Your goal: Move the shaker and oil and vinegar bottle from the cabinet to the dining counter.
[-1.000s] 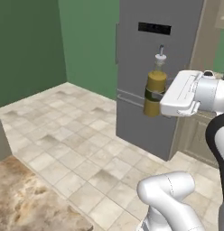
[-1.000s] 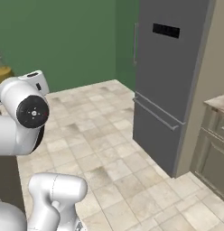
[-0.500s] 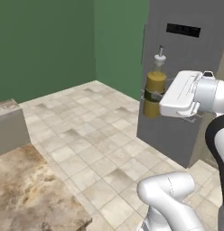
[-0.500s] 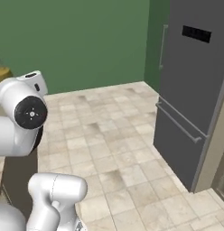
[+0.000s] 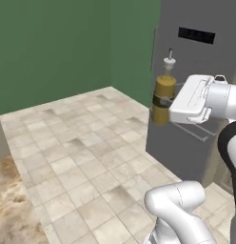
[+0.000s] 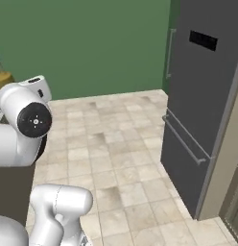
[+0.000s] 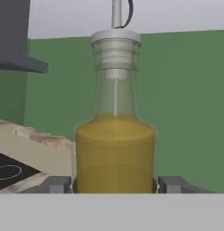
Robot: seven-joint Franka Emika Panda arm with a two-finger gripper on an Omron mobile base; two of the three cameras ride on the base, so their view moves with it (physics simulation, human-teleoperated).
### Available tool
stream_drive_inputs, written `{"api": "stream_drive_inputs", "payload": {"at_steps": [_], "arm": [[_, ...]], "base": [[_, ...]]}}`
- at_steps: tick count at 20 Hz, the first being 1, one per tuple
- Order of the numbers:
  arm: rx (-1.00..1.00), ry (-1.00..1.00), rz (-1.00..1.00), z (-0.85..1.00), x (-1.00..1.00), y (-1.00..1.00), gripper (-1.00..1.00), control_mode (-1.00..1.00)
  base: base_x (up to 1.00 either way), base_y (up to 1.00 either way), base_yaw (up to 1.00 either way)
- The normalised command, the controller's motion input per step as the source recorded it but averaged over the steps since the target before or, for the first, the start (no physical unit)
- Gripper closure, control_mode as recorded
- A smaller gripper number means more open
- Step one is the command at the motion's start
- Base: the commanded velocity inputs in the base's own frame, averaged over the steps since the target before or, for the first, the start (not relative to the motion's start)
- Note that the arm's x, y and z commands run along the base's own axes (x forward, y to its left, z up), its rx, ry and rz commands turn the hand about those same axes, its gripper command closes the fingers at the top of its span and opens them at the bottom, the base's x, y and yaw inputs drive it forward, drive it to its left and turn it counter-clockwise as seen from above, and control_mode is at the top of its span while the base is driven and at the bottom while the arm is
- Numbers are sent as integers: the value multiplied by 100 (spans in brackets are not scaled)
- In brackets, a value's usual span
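My gripper is shut on the oil and vinegar bottle, an olive-yellow bottle with a dark band and a pale stopper, held upright in the air in front of the fridge. In the hand view the bottle stands between the two dark fingertips, which press against its body on both sides. A corner of the dining counter, with its brown marbled top, lies at the lower left of the left base view. The shaker and the cabinet are out of view.
A tall dark grey fridge stands to the right, against the green wall. Pale floor tiles stretch ahead. Behind the bottle, the hand view shows a marbled worktop with a black cooktop under a dark hood.
The whole picture has shifted: the base has moved, so the fridge slides right and the dining counter slips toward the lower left. The bottle stays held in the gripper.
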Motion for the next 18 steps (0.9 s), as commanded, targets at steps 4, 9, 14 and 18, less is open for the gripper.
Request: {"api": "stream_drive_inputs", "payload": {"at_steps": [4, 9, 14, 18], "arm": [[0, 0, 0, 0, 0, 0, 100, 100], [0, 0, 0, 0, 0, 0, 100, 100], [0, 0, 0, 0, 0, 0, 100, 100], [0, 0, 0, 0, 0, 0, 100, 100]], "base": [[26, -43, 32], [41, -33, 33], [57, -38, 31], [88, -23, 31]]}}
